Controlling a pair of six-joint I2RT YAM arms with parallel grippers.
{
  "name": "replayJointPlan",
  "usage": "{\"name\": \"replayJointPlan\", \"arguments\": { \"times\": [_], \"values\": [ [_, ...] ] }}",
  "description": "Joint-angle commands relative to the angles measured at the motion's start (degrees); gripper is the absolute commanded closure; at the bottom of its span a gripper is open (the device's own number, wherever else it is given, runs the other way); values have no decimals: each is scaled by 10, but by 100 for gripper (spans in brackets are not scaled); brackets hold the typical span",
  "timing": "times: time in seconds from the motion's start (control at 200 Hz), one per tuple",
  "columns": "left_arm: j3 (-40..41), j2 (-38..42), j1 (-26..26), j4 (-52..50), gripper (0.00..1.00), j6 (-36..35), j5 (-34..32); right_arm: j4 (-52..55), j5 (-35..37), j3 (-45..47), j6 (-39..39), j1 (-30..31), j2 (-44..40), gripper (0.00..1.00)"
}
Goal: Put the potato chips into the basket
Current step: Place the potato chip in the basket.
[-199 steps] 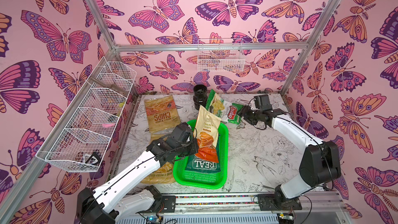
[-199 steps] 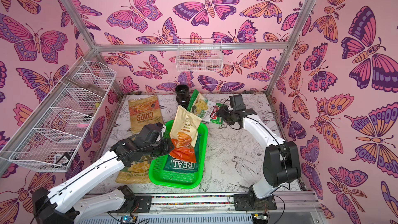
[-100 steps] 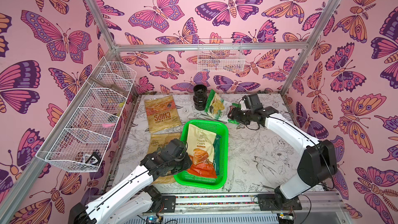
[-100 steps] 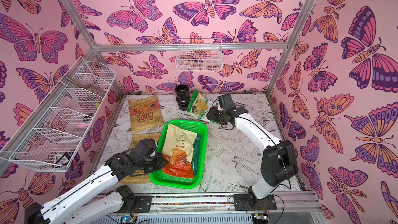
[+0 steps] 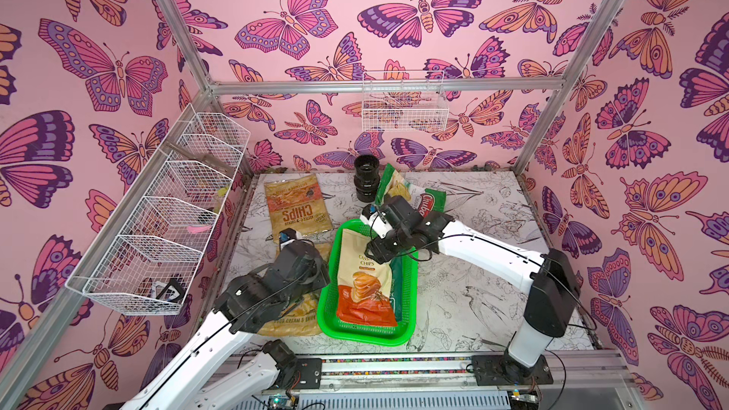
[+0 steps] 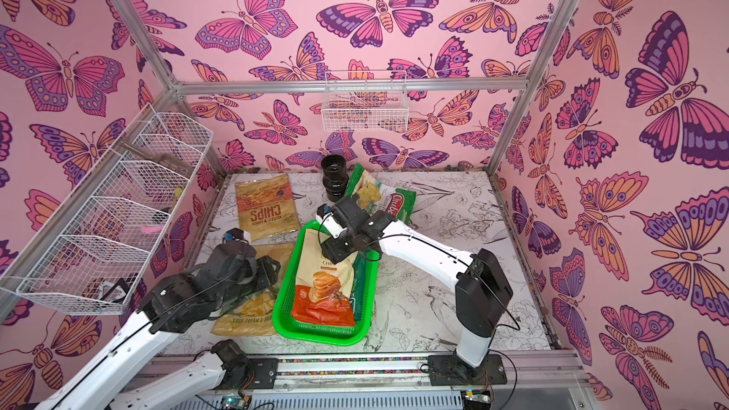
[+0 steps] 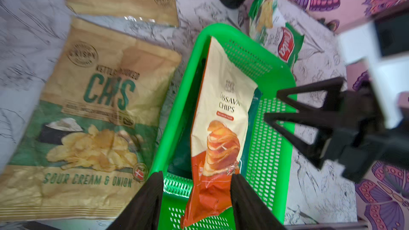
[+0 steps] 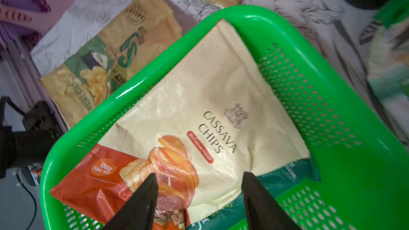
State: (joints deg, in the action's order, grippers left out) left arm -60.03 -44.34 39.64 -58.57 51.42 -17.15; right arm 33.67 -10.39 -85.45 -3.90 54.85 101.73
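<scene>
Basket point(image 8: 265, 16) holding "CASSAVA CHIPS" bag point(image 8: 210, 107), "SOUR CREAM & ONION" bag point(image 7: 88, 118) beside, both arms' jaws apart

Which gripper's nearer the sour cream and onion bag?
Left. The left gripper hangs over the sour cream and onion bag, beside the basket; the right gripper is over the basket's far end.

Pink butterfly walls point(image 5: 394, 13), wire baskets point(image 5: 169, 207), prob. floral-print tabletop point(image 5: 473, 309)

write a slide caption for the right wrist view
Open right tool hovers over the cassava chips bag lying in the green basket.
</scene>
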Motion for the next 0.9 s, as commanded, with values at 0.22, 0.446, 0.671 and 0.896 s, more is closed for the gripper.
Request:
{"name": "replayJointPlan", "arguments": {
  "times": [0.22,0.446,0.671,0.896],
  "values": [
    [-14,22,-7,-38,46,-54,-99,11,91,-57,77,46,149,31],
    [-8,30,-8,-41,46,-55,-100,143,289,-173,14,37,246,30],
    [5,53,-8,-48,45,-38,-114,188,294,-192,-49,23,221,30],
    [9,68,-9,-53,46,-39,-137,73,-32,-85,33,60,111,45]
  ]
}}
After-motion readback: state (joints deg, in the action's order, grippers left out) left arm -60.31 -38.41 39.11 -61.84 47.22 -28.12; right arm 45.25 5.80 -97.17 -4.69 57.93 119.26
